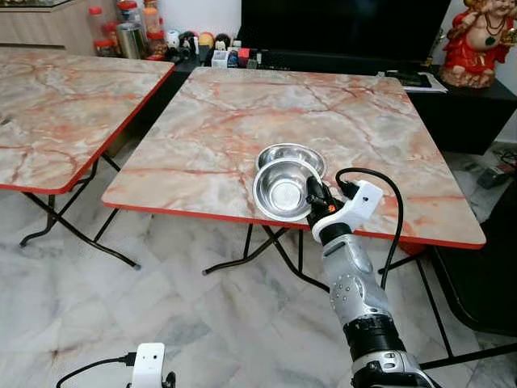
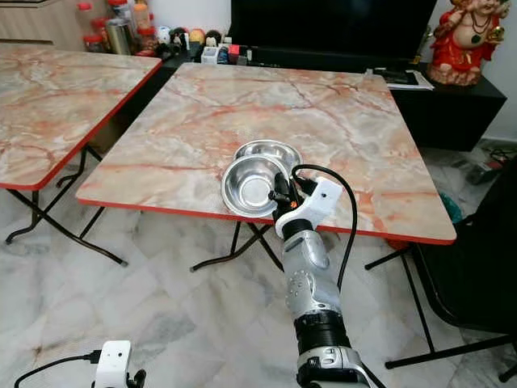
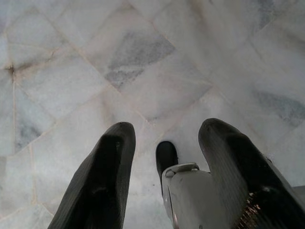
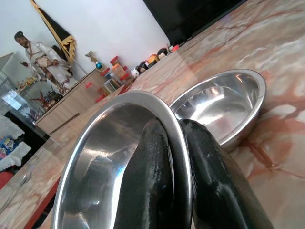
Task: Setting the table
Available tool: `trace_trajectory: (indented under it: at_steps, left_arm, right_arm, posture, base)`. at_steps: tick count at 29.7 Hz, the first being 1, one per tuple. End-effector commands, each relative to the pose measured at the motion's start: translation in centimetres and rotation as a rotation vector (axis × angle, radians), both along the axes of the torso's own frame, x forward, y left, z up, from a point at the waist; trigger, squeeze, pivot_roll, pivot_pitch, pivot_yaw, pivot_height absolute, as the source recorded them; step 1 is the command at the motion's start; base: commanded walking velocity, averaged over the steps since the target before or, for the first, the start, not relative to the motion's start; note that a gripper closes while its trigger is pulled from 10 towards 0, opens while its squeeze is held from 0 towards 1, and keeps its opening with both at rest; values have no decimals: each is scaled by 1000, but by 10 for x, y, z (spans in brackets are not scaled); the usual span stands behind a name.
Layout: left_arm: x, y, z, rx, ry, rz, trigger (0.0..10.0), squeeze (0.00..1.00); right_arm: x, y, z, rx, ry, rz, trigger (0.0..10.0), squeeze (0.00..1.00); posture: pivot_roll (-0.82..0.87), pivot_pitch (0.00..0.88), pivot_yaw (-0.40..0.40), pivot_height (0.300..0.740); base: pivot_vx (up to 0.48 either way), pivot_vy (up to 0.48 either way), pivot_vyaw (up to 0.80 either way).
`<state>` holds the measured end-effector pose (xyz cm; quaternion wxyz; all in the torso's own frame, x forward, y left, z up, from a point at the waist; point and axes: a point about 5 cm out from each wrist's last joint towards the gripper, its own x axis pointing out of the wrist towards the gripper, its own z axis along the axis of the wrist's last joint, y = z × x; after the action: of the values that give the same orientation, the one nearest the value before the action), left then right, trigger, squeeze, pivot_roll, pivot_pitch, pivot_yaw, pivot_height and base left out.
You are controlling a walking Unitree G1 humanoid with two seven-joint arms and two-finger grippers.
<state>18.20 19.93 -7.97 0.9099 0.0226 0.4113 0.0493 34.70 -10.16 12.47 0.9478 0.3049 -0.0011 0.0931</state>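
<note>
Pinching the rim of a shiny round stainless-steel bowl (image 1: 283,190), the right gripper (image 1: 316,196) has its two black fingers (image 4: 157,186) closed tight, one inside the rim and one outside. This held bowl hangs above the front red edge of the pink-veined marble-patterned square desk (image 1: 242,121), tipped steeply and overlapping a second matching steel bowl (image 1: 295,153) resting flat on the desk just behind it. A second marble-patterned desk (image 1: 56,105) stands a narrow gap away on the robot's left. Low over the pale marble floor (image 3: 143,71), the left gripper (image 3: 164,143) hangs with fingers spread and nothing between them.
</note>
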Motion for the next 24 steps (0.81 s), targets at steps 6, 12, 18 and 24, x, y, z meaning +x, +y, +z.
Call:
trace_trajectory:
  at_steps: [6, 12, 18, 24]
  left_arm:
    - [0, 1, 0, 2, -4, 12, 10000, 0]
    - [1, 2, 1, 3, -6, 16, 10000, 0]
    - [0, 4, 1, 6, -5, 17, 10000, 0]
    - [0, 4, 1, 9, -4, 16, 10000, 0]
  right_arm:
    - [2, 9, 8, 9, -23, 15, 10000, 0]
    - [3, 10, 9, 12, -19, 20, 10000, 0]
    - [2, 11, 10, 5, -32, 13, 10000, 0]
    - [2, 10, 9, 5, -31, 9, 10000, 0]
  posture:
    - [-40, 0, -31, 740]
    - [-37, 0, -30, 740]
    - [-36, 0, -25, 740]
    - [-37, 0, -21, 740]
  base:
    - [253, 0, 0]
    - [269, 0, 0]
    - [292, 0, -347]
    - [295, 0, 0]
